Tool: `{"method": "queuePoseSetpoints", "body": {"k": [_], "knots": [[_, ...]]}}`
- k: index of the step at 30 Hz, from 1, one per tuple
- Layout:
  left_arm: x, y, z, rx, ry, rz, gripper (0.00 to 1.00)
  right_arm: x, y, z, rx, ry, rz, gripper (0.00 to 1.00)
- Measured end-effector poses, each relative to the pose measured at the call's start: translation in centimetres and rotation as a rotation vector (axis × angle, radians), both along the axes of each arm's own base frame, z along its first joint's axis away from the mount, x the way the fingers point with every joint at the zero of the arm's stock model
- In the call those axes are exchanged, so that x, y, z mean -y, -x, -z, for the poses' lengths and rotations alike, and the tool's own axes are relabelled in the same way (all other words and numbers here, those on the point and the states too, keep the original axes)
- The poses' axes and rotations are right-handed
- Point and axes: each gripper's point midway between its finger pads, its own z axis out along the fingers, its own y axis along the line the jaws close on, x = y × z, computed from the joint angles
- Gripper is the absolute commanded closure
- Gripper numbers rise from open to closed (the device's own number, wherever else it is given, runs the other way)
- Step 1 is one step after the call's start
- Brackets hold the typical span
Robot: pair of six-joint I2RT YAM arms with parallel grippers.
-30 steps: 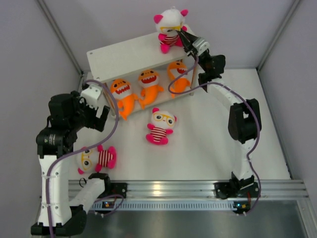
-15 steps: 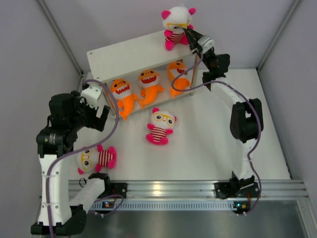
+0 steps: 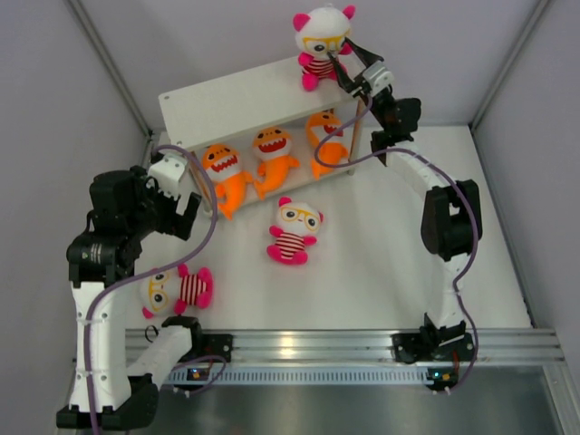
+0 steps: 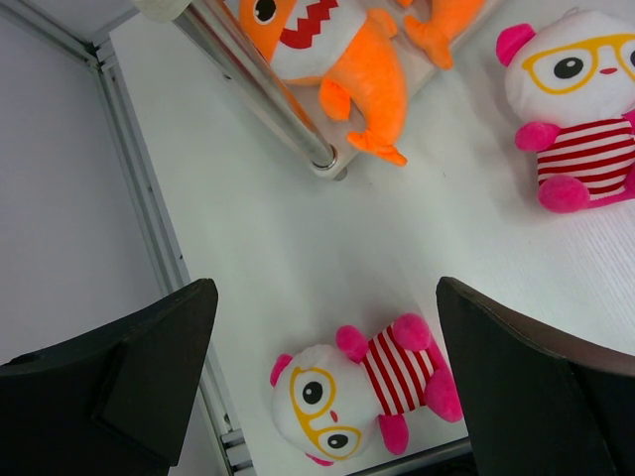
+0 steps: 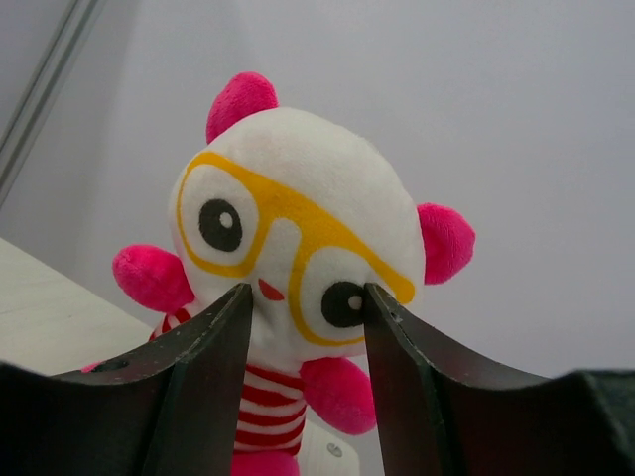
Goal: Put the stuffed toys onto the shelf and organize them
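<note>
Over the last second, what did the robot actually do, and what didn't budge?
The right gripper nudged the top doll slightly toward the right end of the shelf and stood it more upright. Its jaws now look parted, so it seems to have let go. The left gripper, the three sharks and the two table dolls stayed put.
</note>
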Motion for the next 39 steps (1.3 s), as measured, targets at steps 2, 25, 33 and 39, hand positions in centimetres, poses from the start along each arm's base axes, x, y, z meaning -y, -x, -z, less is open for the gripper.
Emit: {"method": "queuePoseSetpoints", "body": {"k": [2,25,33,39], "knots": [[0.0,0.0,0.0,0.000,0.000,0.000,0.01,0.1,-0.1,0.1,-0.007,-0.004,0.002,0.50],[0.0,0.0,0.0,0.001,0.000,0.001,0.01,0.3,-0.4,0.1,-0.020,-0.017,0.012,0.35],[0.1,0.0,0.0,0.001,0.002,0.003,0.01,0.3,-0.2,0.7,-0.039,-0.017,0.006,0.27],[0.0,0.1,-0.1,0.003,0.001,0.003,0.01,0.7,1.2,2.2,-0.075,-0.016,-0.002,0.16]]}}
